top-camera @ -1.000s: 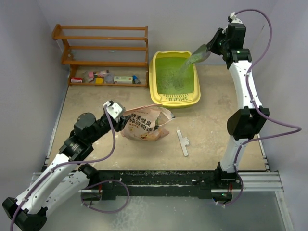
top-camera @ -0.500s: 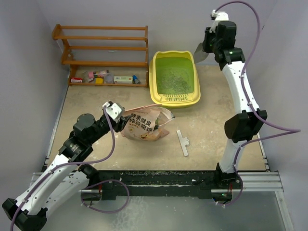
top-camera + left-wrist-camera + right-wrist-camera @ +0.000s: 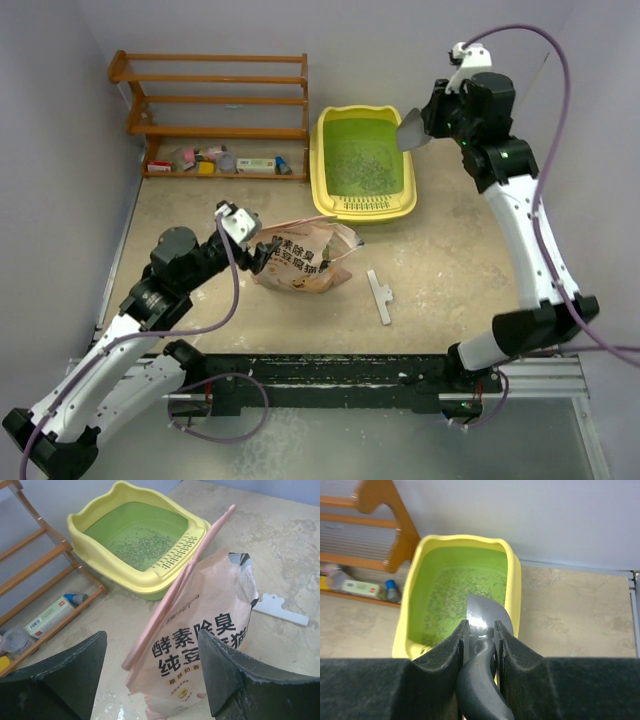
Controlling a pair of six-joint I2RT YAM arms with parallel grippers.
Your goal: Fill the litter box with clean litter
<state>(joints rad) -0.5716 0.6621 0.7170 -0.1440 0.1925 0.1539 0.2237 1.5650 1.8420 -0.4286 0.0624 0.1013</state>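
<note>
The yellow litter box (image 3: 365,207) with a green basin sits at the far middle of the table. A thin scatter of pale litter (image 3: 358,168) lies in it. My right gripper (image 3: 428,115) is shut on the handle of a grey scoop (image 3: 411,130), held in the air above the box's right rim. In the right wrist view the scoop (image 3: 485,612) shows between my fingers (image 3: 481,630), over the box (image 3: 410,610) and the litter (image 3: 455,595). My left gripper (image 3: 250,248) is open, its jaws wide either side of the pink-tan bag (image 3: 305,258). The bag (image 3: 200,630) stands upright with its top open.
A wooden shelf rack (image 3: 215,100) stands at the far left with small items on its lowest shelf. A white clip (image 3: 380,297) lies on the table right of the bag; it also shows in the left wrist view (image 3: 280,611). Grey walls close in on the left, right and far sides.
One second ago litter streamed from the scoop into the box. The stream has stopped, and the right arm has swung the scoop up and back over the right rim. The left arm barely moved.
</note>
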